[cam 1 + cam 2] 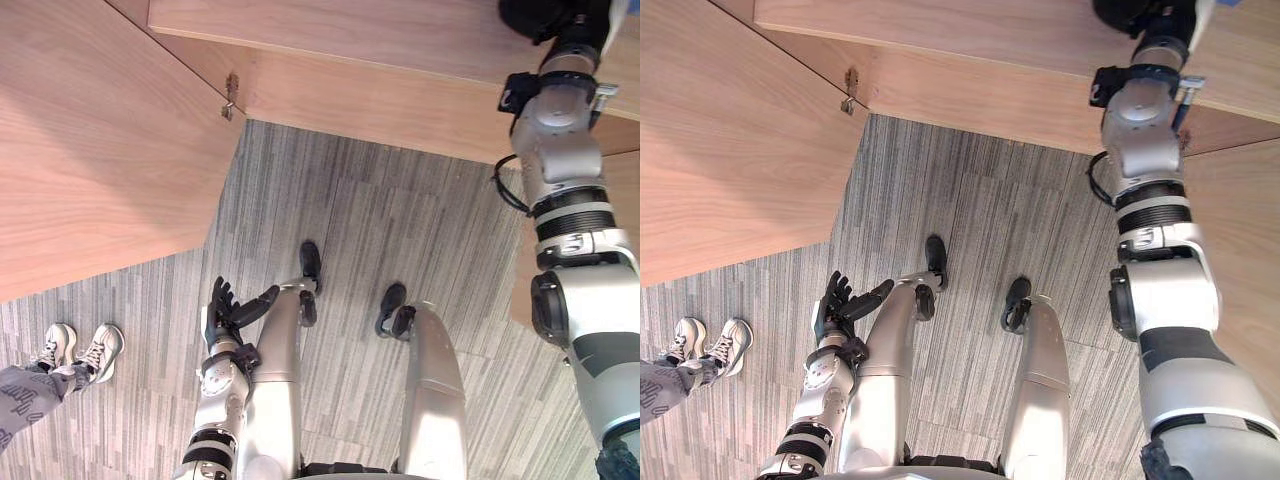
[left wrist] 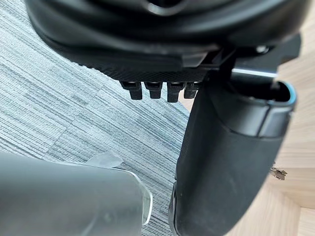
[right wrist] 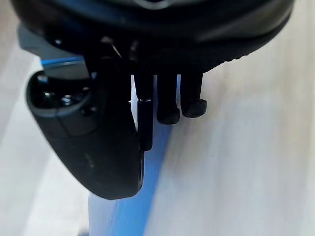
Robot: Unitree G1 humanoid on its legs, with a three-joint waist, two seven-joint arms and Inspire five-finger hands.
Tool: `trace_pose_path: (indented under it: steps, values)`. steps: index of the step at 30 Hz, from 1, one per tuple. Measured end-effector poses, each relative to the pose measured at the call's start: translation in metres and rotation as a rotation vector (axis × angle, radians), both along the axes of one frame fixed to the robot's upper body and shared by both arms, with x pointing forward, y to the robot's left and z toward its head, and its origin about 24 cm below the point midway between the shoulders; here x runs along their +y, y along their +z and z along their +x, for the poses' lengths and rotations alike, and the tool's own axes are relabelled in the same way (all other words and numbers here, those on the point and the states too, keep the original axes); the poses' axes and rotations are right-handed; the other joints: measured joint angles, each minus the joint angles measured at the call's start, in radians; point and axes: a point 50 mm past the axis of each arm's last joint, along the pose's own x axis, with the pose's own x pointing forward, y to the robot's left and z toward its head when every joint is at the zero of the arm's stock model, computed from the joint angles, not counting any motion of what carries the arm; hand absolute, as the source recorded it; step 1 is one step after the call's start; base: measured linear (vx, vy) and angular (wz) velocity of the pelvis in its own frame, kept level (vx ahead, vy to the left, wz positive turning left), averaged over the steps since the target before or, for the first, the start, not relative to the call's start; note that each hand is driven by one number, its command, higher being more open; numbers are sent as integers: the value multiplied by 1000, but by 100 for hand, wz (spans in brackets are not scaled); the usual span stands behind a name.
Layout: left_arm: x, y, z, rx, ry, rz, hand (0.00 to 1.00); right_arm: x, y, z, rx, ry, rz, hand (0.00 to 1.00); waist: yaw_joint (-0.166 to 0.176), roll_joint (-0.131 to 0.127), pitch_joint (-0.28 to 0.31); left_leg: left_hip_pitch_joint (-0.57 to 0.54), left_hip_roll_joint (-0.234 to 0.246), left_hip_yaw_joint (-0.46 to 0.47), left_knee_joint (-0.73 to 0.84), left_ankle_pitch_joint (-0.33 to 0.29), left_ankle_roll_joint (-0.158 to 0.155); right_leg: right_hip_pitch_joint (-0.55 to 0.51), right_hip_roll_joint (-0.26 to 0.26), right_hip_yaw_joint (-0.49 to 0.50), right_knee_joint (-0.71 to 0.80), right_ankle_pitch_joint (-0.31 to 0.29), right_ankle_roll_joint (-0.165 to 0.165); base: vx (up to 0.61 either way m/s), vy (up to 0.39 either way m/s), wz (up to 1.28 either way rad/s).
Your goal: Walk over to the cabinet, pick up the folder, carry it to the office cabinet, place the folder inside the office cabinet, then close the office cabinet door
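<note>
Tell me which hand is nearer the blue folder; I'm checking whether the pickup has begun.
Right. The right hand is raised to the wooden cabinet, right at the blue folder. The left hand hangs low over the carpet, far from it.

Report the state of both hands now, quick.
Left hand: open, fingers relaxed, holding nothing.
Right hand: shut beside the blue folder, holding nothing.

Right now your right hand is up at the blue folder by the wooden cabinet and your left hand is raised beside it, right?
No: the left hand hangs low over the carpet, as the left eye view shows. The right hand is up at the folder by the cabinet.
</note>
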Motion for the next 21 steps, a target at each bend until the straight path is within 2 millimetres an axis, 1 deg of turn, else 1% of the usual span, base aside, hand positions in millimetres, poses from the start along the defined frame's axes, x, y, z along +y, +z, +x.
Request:
trace_pose_path:
  steps: [2, 4, 5, 7, 8, 9, 10, 11, 12, 13, 14, 15, 17, 19, 20, 21]
  values:
    - [-2, 0, 0, -3, -3, -4, 100, -15, 12, -10, -57, -45, 29, 0, 3, 0, 0, 11, -3, 11, -17, 7, 4, 1, -4, 8, -6, 5, 0, -7, -37, -2]
    - [-3, 0, 0, -4, -3, -7, 100, -25, 21, -19, -103, -71, 47, 0, 3, 0, 0, 27, -4, 19, -26, 9, 6, 10, -5, 15, -13, 8, 1, 6, -30, -6]
    - [-4, 0, 0, -5, -3, -10, 100, -26, 23, -21, -118, -76, 49, 0, 0, 0, 0, 40, -4, 23, -33, 9, 7, 21, -5, 17, -21, 11, 2, 9, -16, -7]
    - [-6, 1, -1, -13, -5, -18, 100, -24, 23, -25, -138, -66, 38, 0, -9, 0, 0, 62, 1, 30, -38, 9, 7, 46, -2, 16, -34, 14, 4, 11, -14, -7]
    - [-10, 2, 0, -21, -17, -26, 100, -20, 19, -31, -172, -44, 8, 0, -9, 0, 0, 81, 6, 33, -44, 8, 7, 69, 4, 14, -50, 18, 4, 13, -15, -7]
    - [-11, 3, 0, -22, -22, -26, 100, -19, 17, -32, -177, -40, 0, 0, -9, 0, 0, 84, 7, 34, -44, 8, 7, 74, 5, 13, -54, 20, 4, 16, -14, -11]
    - [-14, 3, 1, -24, -36, -26, 100, -11, 9, -41, -208, -7, -43, 0, -6, 0, 0, 100, 17, 38, -44, 4, 7, 94, 15, 11, -69, 25, 5, 21, -14, -14]
    - [-14, 2, 0, -15, -42, -29, 100, -1, -5, -48, -226, 43, -87, 0, -7, 0, 0, 122, 24, 39, -45, -3, 8, 121, 22, 9, -83, 26, 5, 25, -16, -16]
    - [-15, 0, 0, -7, -47, -30, 100, 6, -15, -52, -232, 77, -102, 0, -6, 0, 0, 137, 27, 39, -44, -8, 6, 139, 26, 9, -90, 27, 6, 28, -18, -19]
    - [-15, -4, -3, 17, -50, -34, 100, 21, -38, -58, -222, 151, -121, 0, -6, 0, 0, 174, 37, 42, -40, -25, 3, 184, 36, 7, -111, 28, 8, 20, -16, -19]
    - [-15, -7, -6, 29, -54, -34, 100, 28, -53, -61, -204, 193, -128, 0, -8, 0, 0, 196, 42, 43, -39, -34, 0, 211, 42, 7, -124, 29, 9, 44, -7, -29]
    - [-14, -15, -14, 67, -61, -37, 100, 48, -101, -72, -123, 303, -117, 0, -9, -1, 0, 274, 55, 44, -37, -63, -5, 305, 56, 5, -161, 30, 12, 46, 2, -22]
    - [-13, -21, -20, 99, -70, -28, 100, 60, -134, -80, -47, 367, -92, 0, -14, -6, -3, 330, 58, 53, -48, -73, -4, 364, 61, 7, -190, 33, 17, 57, 17, -18]
    - [-6, -31, -33, 153, -57, -9, 100, 80, -196, -100, 130, 461, -51, 0, -22, -30, -22, 430, 57, 74, -93, -80, -6, 460, 67, 18, -253, 44, 30, 83, 25, -20]
    - [-5, -34, -36, 170, -54, -8, 100, 84, -211, -105, 179, 473, -40, 0, -21, -38, -27, 456, 57, 81, -108, -80, -5, 483, 69, 22, -271, 49, 31, 82, 13, -22]
    - [-3, -43, -45, 219, -57, -1, 100, 88, -239, -118, 278, 493, -13, 100, -25, -48, -49, 501, 57, 90, -137, -79, -5, 526, 77, 28, -313, 61, 35, 88, 20, -30]
